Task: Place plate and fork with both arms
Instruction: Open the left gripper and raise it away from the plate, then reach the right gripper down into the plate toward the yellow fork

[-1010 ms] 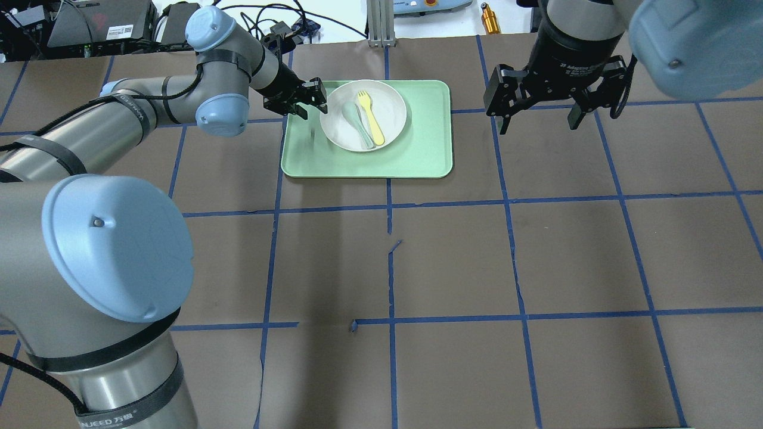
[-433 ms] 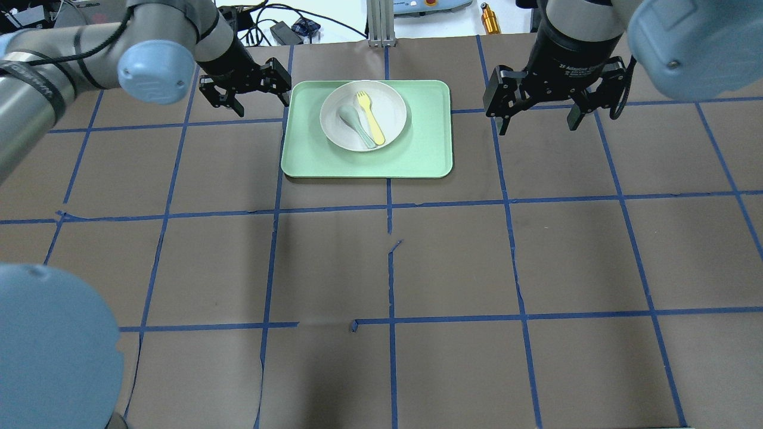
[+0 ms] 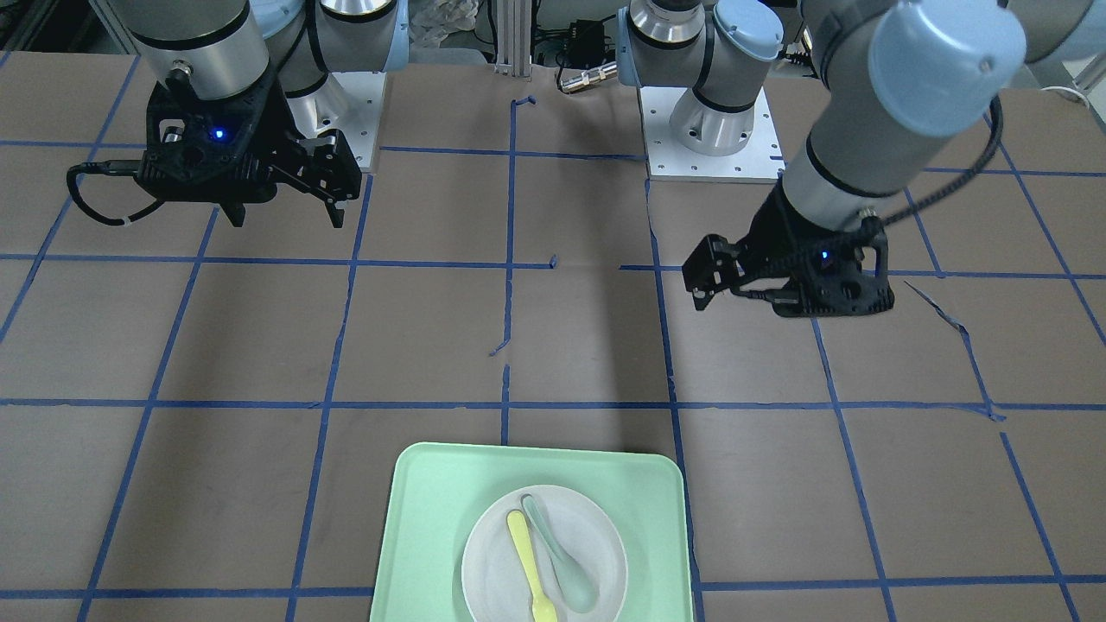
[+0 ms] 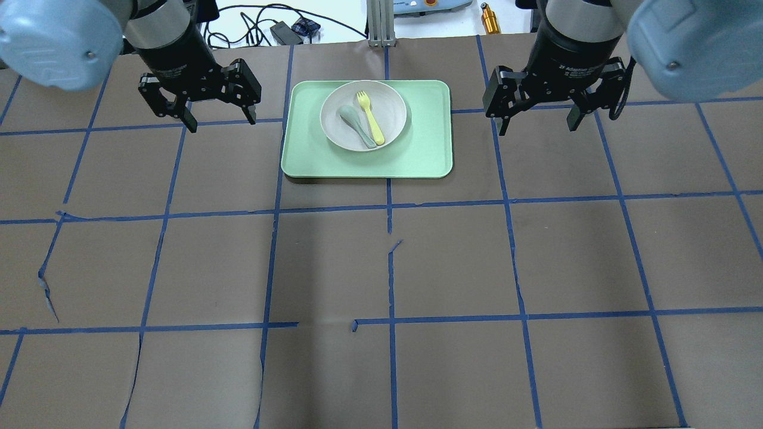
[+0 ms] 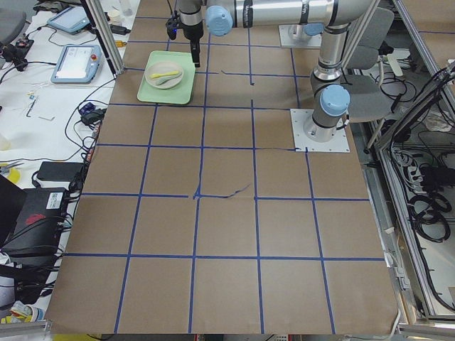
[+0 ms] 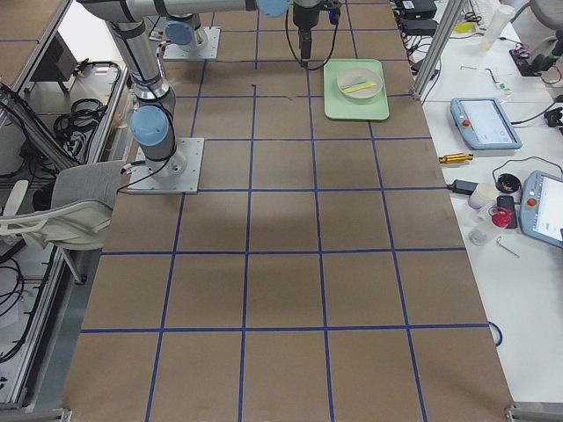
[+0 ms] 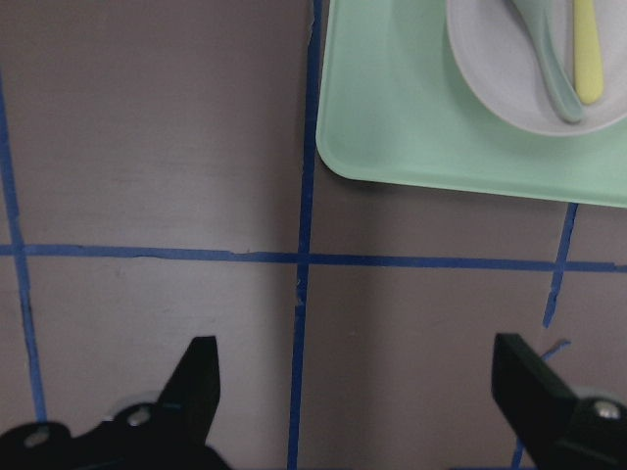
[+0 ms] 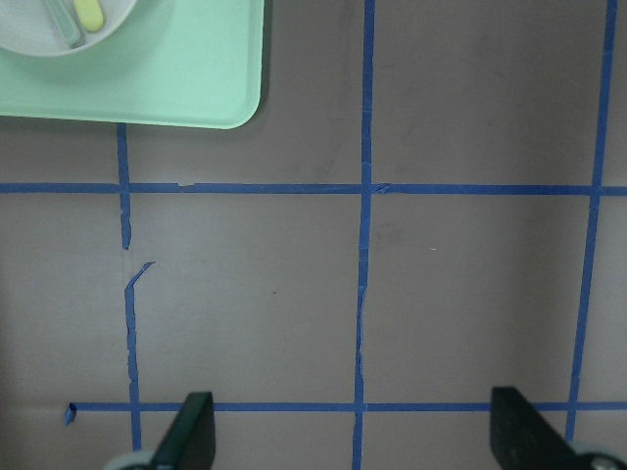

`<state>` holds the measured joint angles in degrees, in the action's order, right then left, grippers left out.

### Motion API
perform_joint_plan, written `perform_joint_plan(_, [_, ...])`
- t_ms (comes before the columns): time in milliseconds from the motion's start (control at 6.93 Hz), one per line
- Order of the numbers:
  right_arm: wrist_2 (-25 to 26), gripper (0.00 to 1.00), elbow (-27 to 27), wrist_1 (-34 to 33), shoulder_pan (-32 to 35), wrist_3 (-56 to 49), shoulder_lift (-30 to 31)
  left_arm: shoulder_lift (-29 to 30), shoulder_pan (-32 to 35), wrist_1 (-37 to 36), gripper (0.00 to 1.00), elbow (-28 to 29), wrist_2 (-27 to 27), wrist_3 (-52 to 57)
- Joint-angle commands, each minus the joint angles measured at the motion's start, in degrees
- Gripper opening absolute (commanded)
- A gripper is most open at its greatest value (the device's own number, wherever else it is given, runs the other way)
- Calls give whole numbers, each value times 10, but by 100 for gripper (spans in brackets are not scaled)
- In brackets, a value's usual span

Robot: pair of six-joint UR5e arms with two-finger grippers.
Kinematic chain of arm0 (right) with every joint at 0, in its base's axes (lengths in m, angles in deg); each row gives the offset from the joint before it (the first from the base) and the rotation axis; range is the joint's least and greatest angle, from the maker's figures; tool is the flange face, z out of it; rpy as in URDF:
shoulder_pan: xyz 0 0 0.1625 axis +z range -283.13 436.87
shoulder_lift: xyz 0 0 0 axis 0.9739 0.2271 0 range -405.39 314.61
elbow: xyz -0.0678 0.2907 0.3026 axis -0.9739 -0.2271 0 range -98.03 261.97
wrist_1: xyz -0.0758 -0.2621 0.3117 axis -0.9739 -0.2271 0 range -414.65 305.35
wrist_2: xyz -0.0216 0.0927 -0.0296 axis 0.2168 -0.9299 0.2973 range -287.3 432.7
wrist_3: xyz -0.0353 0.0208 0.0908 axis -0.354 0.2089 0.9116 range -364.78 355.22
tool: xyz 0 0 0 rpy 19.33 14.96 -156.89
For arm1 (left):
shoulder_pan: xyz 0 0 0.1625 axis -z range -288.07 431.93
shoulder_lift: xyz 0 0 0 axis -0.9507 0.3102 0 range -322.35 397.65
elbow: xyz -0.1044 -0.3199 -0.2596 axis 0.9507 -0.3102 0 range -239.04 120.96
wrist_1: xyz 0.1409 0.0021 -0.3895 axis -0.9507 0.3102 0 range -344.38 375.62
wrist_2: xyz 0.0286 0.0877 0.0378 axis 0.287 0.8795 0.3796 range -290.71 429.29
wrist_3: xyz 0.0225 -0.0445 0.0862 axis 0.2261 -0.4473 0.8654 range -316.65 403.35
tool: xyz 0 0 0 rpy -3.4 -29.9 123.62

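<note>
The off-white plate sits on the mint-green tray at the far middle of the table. The yellow fork lies in the plate beside a grey-green spoon. My left gripper hangs open and empty above the table, left of the tray. My right gripper hangs open and empty above the table, right of the tray. The left wrist view shows the tray, plate and fork at upper right. The right wrist view shows the tray corner at upper left.
Brown paper with blue tape lines covers the table. Cables and devices lie beyond the far edge. A metal post stands behind the tray.
My left arm has swung away from the plate's left edge, to the left; its gripper now hangs beside the tray. The right gripper, plate, fork and spoon have not moved.
</note>
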<state>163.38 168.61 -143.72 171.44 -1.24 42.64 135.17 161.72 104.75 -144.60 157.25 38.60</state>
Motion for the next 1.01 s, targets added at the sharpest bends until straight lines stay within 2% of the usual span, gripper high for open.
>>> perform_joint_plan(0, [-1, 100, -1, -10, 1, 1, -5, -97, 22, 10, 100, -93, 7, -37])
perform_joint_plan(144, [-1, 100, -5, -53, 19, 2, -28, -102, 23, -1, 100, -108, 8, -39])
perform_joint_plan(288, [7, 100, -21, -122, 59, 23, -85, -105, 24, -2, 100, -109, 8, -38])
perform_joint_plan(433, [7, 100, -68, -172, 91, 62, -157, -106, 24, -2, 100, -109, 8, -38])
perform_joint_plan(577, [7, 100, -146, -190, 115, 115, -252, -105, 24, -2, 100, -110, 8, -37])
perform_joint_plan(721, [8, 100, -217, -205, 123, 126, -328, -104, 24, -3, 100, -110, 8, -37])
perform_joint_plan(865, [9, 100, -258, -252, 123, 127, -386, -104, 24, -3, 100, -110, 8, -37])
